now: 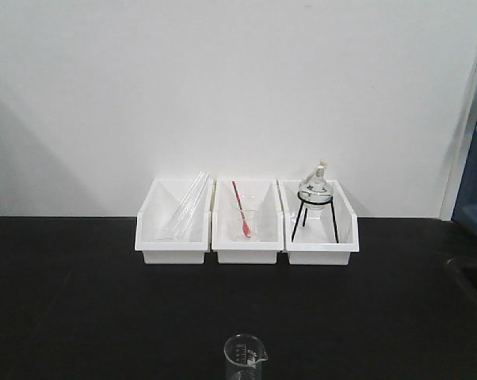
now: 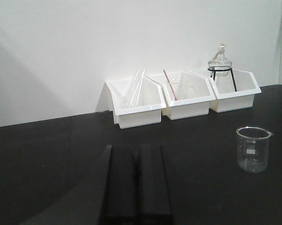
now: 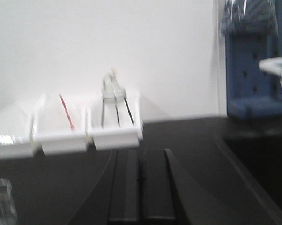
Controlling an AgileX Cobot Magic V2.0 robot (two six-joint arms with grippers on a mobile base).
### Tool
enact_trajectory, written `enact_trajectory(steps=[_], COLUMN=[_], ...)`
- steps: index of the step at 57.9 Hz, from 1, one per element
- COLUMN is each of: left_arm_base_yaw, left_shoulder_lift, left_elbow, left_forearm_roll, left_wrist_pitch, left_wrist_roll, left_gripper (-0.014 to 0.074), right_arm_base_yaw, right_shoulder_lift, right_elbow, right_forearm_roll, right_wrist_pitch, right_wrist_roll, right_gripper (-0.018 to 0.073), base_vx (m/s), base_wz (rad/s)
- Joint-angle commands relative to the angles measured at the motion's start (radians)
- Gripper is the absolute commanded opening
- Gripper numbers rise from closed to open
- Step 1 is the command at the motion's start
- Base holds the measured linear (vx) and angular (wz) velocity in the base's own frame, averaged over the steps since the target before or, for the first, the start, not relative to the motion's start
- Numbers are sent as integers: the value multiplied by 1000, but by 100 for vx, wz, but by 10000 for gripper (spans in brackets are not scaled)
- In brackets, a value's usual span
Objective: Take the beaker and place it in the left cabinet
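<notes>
1. Front view. I see a black counter (image 1: 80, 301) against a white wall (image 1: 223, 79). Three white bins sit side by side along its back edge.
   - The left bin (image 1: 173, 256) has clear glass tubes (image 1: 185, 207) leaning in it.
   - The middle bin (image 1: 247, 256) has a clear glass with a red stirrer (image 1: 240, 210).
   - The right bin (image 1: 322, 256) has a round flask (image 1: 314, 186) on a black tripod (image 1: 313, 218).
   - The beaker (image 1: 244, 356) stands upright and alone near the counter's front edge. It is in line with the middle bin and well apart from all three.
2. Left wrist view. The left gripper (image 2: 137, 150) has its two black fingers pressed side by side, closed with nothing between them. The beaker stands to its right on bare counter, apart from the fingers and well in front of the bins. Its spout and faint white print are visible.
3. Right wrist view, blurred. The right gripper (image 3: 141, 153) shows only a thin seam between its fingers, so it is closed and holds nothing. The beaker is a smear in the lower left corner, well left of the fingers. A blue perforated rack (image 3: 246, 70) stands by the counter's back right.
</notes>
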State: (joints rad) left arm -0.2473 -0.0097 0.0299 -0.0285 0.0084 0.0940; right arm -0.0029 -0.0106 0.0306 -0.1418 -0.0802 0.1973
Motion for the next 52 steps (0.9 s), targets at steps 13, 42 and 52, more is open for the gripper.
enact_trajectory(steps=[13,42,52], left_arm_base_yaw=[-6,-6,-6], left_shoulder_lift=[-19,-19,-19], left_elbow=[17,17,17], left_forearm_roll=[-8,-8,-8], left_wrist_pitch=[-85,-85,-85], left_wrist_roll=[-2,-2,-2], left_gripper=[1,1,1], right_arm_base_yaw=[-5,-5,-5], right_shoulder_lift=[129,783,795], right_elbow=[-337,-731,-730], right_forearm_roll=[5,18,17], right_wrist_pitch=[-102,-116,-114], right_wrist_roll=[-37,-20,-19], right_gripper=[-9,-6,46], base_vx=[0,0,0], base_wz=[0,0,0])
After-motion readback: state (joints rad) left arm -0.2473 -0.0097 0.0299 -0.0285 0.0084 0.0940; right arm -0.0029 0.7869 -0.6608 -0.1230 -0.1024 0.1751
